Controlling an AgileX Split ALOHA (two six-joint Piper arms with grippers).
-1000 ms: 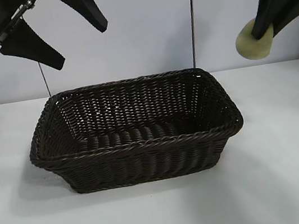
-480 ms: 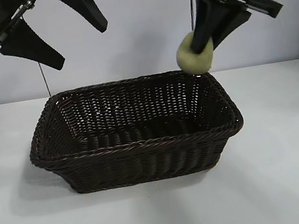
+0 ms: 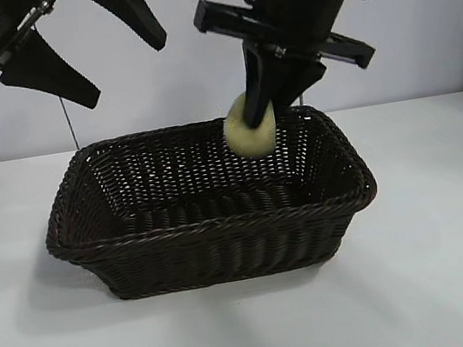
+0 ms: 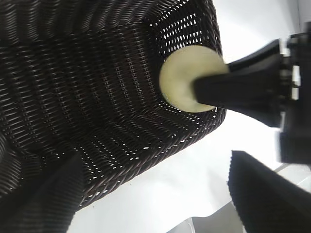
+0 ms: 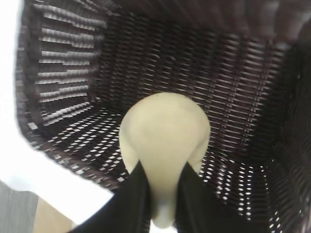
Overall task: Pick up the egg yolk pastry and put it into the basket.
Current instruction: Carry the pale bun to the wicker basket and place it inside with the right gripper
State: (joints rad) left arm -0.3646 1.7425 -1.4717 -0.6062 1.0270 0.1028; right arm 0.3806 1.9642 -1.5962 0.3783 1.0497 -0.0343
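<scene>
We see the right gripper (image 3: 259, 116) pinching the small, pale yellow, rounded egg yolk pastry (image 3: 250, 126) between its black fingers; directly beneath that gripper opens the large, dark brown, rectangular woven wicker basket (image 3: 213, 226), so the pastry hangs over the basket's far side, above the weave and, as far as we can judge, touching none of it; the left gripper (image 3: 79, 43), jaws spread wide and holding nothing, hangs high above the basket's left end, well apart from the pastry.

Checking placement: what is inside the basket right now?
Nothing lies in the basket; the egg yolk pastry hangs above it in the right gripper. The near wall hides some floor.
</scene>
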